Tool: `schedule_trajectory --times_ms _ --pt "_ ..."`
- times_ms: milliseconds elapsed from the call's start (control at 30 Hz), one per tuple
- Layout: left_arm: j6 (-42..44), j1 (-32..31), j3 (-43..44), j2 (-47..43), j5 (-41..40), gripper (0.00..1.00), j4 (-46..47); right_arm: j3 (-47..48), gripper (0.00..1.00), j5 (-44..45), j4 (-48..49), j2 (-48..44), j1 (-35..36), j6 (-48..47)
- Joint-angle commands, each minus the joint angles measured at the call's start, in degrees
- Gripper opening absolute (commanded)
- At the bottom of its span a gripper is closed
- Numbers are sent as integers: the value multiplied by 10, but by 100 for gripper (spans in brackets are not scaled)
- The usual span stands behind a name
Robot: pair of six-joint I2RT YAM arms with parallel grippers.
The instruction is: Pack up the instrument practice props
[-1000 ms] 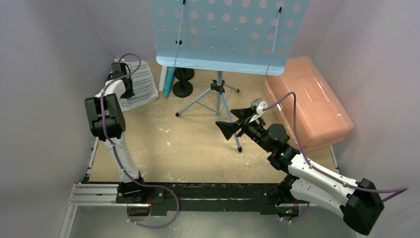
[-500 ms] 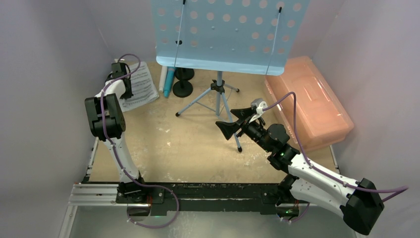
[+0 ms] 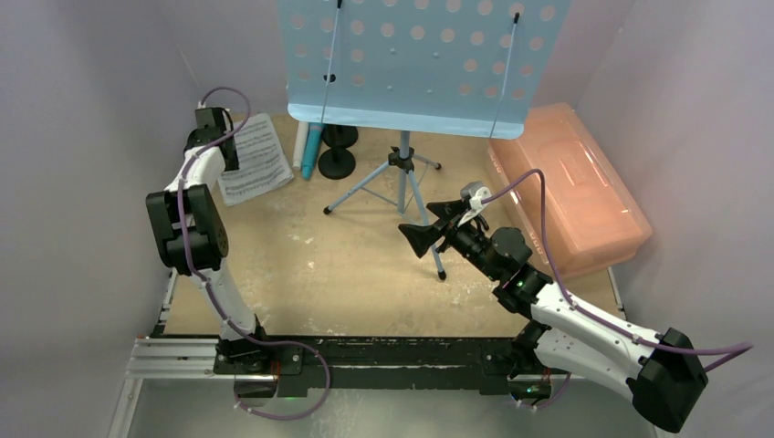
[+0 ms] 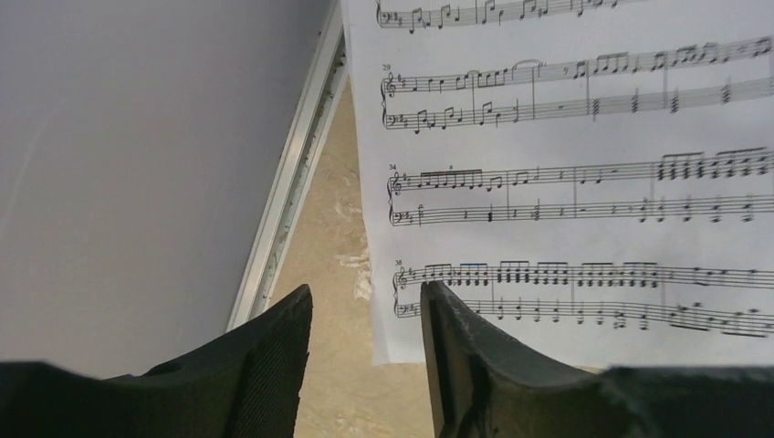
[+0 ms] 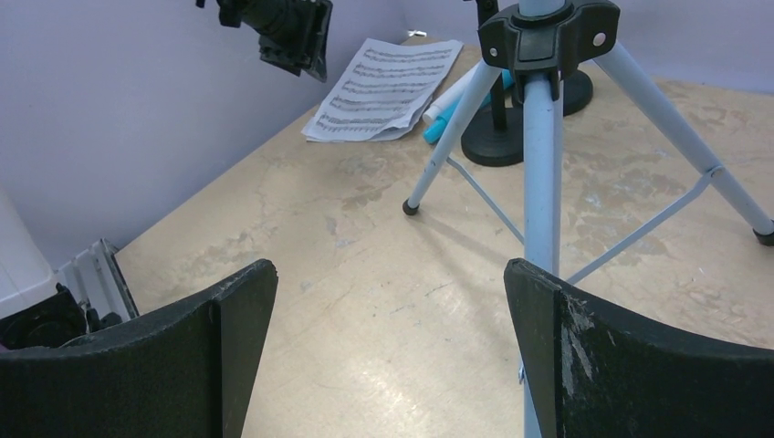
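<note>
Music rack is the big thing here: light blue, full of holes, standing upright at the back middle of the table. Its tripod legs are splayed out underneath. One leg runs toward the near side and ends right by the right arm.

Next down in size is the pink box, lid on, sitting along the right wall just beside the rack's right edge.

The right gripper is spread as wide as it goes and holds nothing. From its wrist cam the near tripod leg comes down close to the inner face of its right-hand finger. I can't tell if it touches.

The left gripper is over in the far left corner by the wall, pointing down at the sheet-music pages. Its jaws are partly apart with nothing pinched between them. The bottom left corner of the page shows in the gap, and one finger overlaps the page's lower edge in that view.

The pages lie flat on the table, left of the rack.

The two black mic holders stand one behind the other under the rack's front lip, left of the tripod.

The white microphone and the blue microphone lie side by side between the pages and the holders.
</note>
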Motion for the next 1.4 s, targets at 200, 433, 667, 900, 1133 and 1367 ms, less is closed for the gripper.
schedule_trajectory --times_ms 200,433,667,900,1133,1367 --pt "-76 3 -36 -143 66 64 18 33 98 35 -12 -3 3 -18" --pt "-136 0 -95 -266 124 71 25 41 98 85 -28 -12 3 -33" --pt "-159 0 -202 -418 201 72 20 36 98 89 -35 19 4 -15" --pt "-157 -5 -336 -586 205 77 51 30 98 106 -24 84 3 -9" --pt "-142 -59 -406 -657 199 80 40 39 98 161 16 155 2 -31" --pt "-125 -106 -436 -698 144 80 37 67 95 202 29 225 3 -45"
